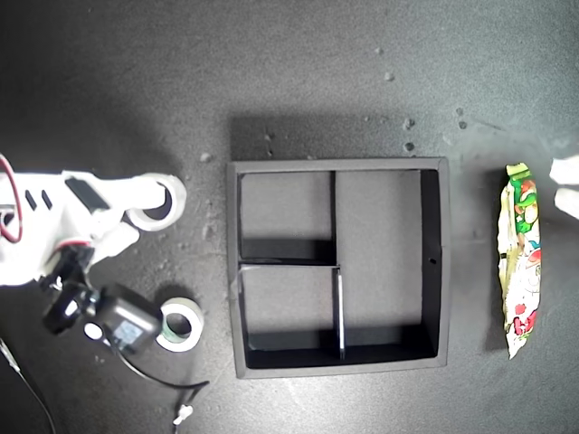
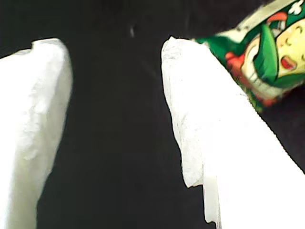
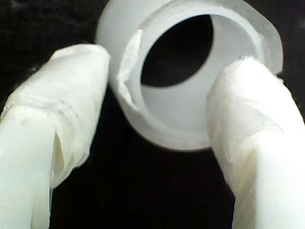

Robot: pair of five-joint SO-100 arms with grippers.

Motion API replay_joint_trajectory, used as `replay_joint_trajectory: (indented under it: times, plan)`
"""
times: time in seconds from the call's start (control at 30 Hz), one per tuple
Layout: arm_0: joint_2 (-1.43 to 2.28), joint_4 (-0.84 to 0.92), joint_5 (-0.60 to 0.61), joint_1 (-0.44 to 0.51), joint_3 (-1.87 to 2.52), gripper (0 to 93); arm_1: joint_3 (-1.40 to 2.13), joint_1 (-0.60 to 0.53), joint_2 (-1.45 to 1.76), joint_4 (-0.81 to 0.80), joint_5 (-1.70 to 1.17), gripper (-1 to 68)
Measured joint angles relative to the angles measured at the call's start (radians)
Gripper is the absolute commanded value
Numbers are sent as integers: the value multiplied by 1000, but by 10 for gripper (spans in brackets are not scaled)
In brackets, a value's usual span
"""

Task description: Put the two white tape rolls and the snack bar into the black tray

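The black tray (image 1: 342, 165) stands in the middle of the exterior view, and its three compartments hold nothing. At the exterior view's left, the larger white tape roll (image 1: 159, 201) (image 3: 176, 119) lies flat on the table. My second gripper (image 1: 136, 212) (image 3: 162, 62) is open around its near side, one finger against its outer wall. The other white tape roll (image 1: 179, 324), with a greenish inner rim, lies below it beside the arm. The snack bar (image 1: 519, 258) (image 2: 267, 52) lies lengthwise at the exterior view's right. My first gripper (image 1: 565, 185) (image 2: 114, 47) is open just beside the bar's green end, holding nothing.
The second arm's black camera block (image 1: 122, 325) sits right next to the smaller roll, and a thin cable (image 1: 154, 380) trails from it across the dark table. Small pale specks (image 1: 407, 122) dot the table above the tray.
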Motion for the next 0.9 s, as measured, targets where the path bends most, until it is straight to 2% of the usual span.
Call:
replay_joint_trajectory:
  times: [0.2, 0.37, 0.53, 0.67, 0.9]
  plan:
    - [-114, 0, -5, -11, -58, 157, 21, -161, -2, -25, -144, 213]
    - [-155, -3, -12, -8, -72, 156, 80, -233, -2, -63, -229, 251]
    - [-233, -29, -58, -11, -87, 155, 130, -233, -2, -112, -301, 257]
    - [-252, -35, -100, 23, -95, 147, 143, -249, -2, -117, -324, 258]
    - [-153, -41, -117, 41, -57, 132, 166, -241, -2, -118, -325, 256]
